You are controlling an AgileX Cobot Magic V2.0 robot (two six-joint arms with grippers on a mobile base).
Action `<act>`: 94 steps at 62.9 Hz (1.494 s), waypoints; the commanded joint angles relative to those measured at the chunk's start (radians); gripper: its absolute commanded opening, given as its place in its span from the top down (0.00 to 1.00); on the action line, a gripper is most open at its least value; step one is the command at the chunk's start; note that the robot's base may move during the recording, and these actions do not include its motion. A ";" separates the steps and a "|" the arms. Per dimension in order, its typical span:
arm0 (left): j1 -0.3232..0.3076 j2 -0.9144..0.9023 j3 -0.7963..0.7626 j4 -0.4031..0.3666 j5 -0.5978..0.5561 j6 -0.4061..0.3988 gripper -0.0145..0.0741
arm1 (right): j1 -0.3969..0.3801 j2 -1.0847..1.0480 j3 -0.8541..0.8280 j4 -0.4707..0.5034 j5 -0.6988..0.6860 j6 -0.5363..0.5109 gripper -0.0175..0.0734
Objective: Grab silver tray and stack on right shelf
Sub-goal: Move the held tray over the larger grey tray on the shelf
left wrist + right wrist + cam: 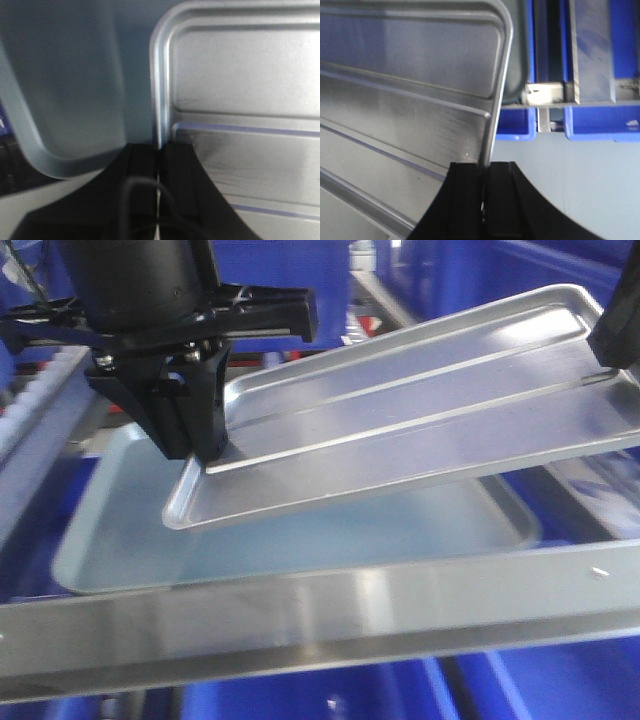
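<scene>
Silver tray (420, 410) is off the surface and held at both short ends, tilted: left end low, right end high. It hangs over the larger dull grey tray (130, 530), which looks to lie on the right shelf (420, 595), just behind the shelf's shiny front rail at the bottom of the front view. The low left corner is very close to the grey tray's floor; I cannot tell whether it touches. Blue crates (560, 690) show below the rail.

Step, as I read it: the carrying stage. The tray is gripped and still being carried, not yet lined up over the stack spot. The next move calls for carrying the tray on along the shelf, still tilted and gripped at both ends. Risk: the tilted tray slides in the pinch or catches the grey rim.

Left gripper (195, 430) has its jaws closed down narrow on the left rim. In the left wrist view the rolled edge of the silver tray (240, 90) runs straight into the thin gap at the left gripper (159, 150), with the grey tray (65, 100) beside and below it.

Right gripper (618, 315) is mostly cut off in the front view. In the right wrist view the right gripper (485, 167) pinches the opposite rim of the silver tray (410, 90) the same way, with almost no gap between the jaws. A blue crate (600, 125) and the steel frame sit beyond.
</scene>
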 commanded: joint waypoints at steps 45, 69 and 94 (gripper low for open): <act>-0.004 -0.021 -0.023 0.036 0.213 0.029 0.95 | -0.003 -0.024 -0.035 -0.034 -0.085 -0.017 0.75; -0.019 -0.023 -0.057 0.050 0.195 0.029 0.95 | -0.005 -0.024 -0.035 -0.035 -0.067 -0.017 0.75; -0.062 -0.023 -0.090 0.052 0.087 0.029 0.95 | -0.005 -0.024 -0.035 -0.107 0.070 -0.017 0.75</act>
